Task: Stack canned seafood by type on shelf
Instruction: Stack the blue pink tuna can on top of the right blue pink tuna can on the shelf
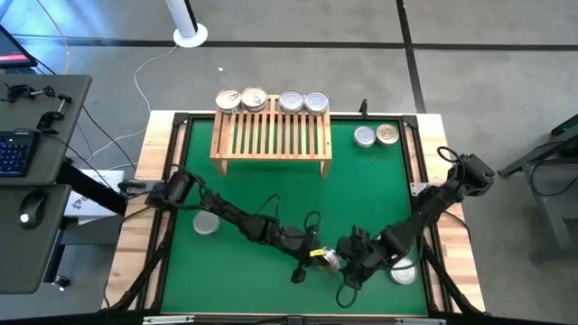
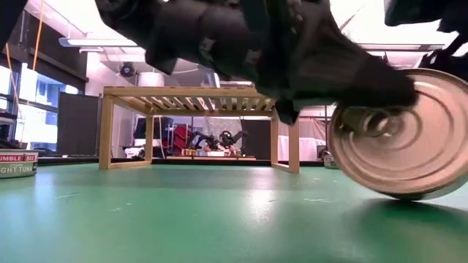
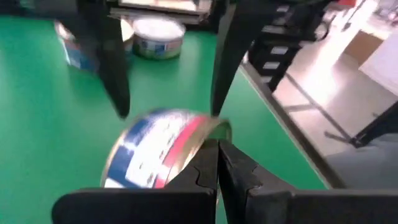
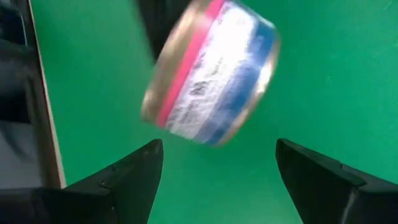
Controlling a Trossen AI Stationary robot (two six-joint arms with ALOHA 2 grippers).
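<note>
The shelf (image 1: pixel 271 135) stands on its legs at the far middle of the green mat (image 1: pixel 271 190), with several tins in a row along its far edge (image 1: pixel 267 101). At the near middle, my left gripper (image 1: pixel 318 255) is shut on a tin with a blue, white and red label (image 3: pixel 158 152). That tin is tipped up on its edge (image 2: pixel 406 135). My right gripper (image 4: pixel 217 174) is open just right of it. Its two fingers (image 4: pixel 137 174) are still short of the tin (image 4: pixel 211 71) without touching it. My left gripper pinches the tin at the rim of one flat end (image 3: pixel 214 134), between its two shut fingers. Whether it has the rim itself or the pull tab, I cannot tell. The fingers reach in nearly level from the table's left. The tin stands tilted on edge, its lowest edge (image 2: pixel 409 193) at the mat or just above it.
Two tins (image 1: pixel 376 135) sit on the mat right of the shelf. One tin (image 1: pixel 206 222) lies on the mat's left side and another (image 1: pixel 404 271) at the near right beside my right arm. A desk with a keyboard (image 1: pixel 13 149) stands left of the table.
</note>
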